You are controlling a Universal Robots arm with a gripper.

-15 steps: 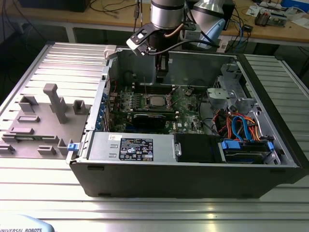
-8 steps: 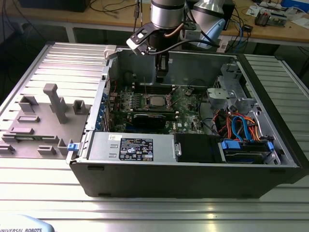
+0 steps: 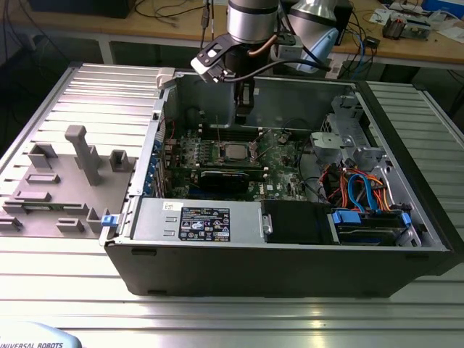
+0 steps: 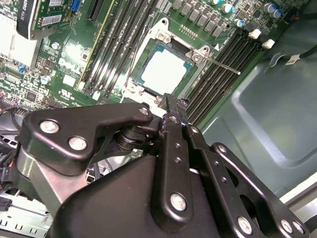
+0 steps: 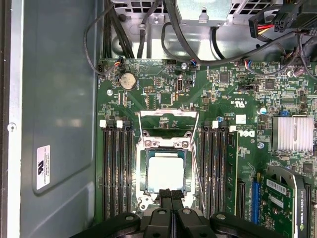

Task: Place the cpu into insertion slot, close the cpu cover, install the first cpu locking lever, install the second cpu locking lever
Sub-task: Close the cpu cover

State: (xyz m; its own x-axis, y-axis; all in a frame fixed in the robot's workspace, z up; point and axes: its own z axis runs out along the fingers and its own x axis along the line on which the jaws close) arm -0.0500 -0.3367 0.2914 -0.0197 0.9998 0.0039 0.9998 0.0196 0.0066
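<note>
Gripper: my gripper (image 5: pixel 171 194) hung inside the case, tips pointing down at the board.
Jaws: I held them together, tip against tip, with nothing visible between them.
Tip position: the tips hung well above the slot, clear of it.
Cpu: the cpu (image 5: pixel 166 171) lay flat in the slot, silver top up, well below my tips.
Slot: the slot (image 5: pixel 144 171) framed the cpu on all sides, its recess filled.
Cover: the cover (image 5: pixel 168 115) was swung open on the side of the slot away from my tips, not over the cpu.
Lever: one lever (image 4: pixel 224 65), a thin metal rod, angled out from the slot's corner across the memory slots.
Memory slots: the memory slots (image 5: pixel 116 168) ran in long dark rows on both sides of the slot.
Graphics card: the graphics card (image 3: pixel 232 177) sat on the board near the slot, apart from it.
Case: the case (image 3: pixel 254 268) lay on its side, open upward.
Table: the ribbed metal table (image 3: pixel 217 319) carried the case.
Fixture: a grey fixture (image 3: pixel 80 167) stood on the table at the exterior view's left, well apart from me.
</note>
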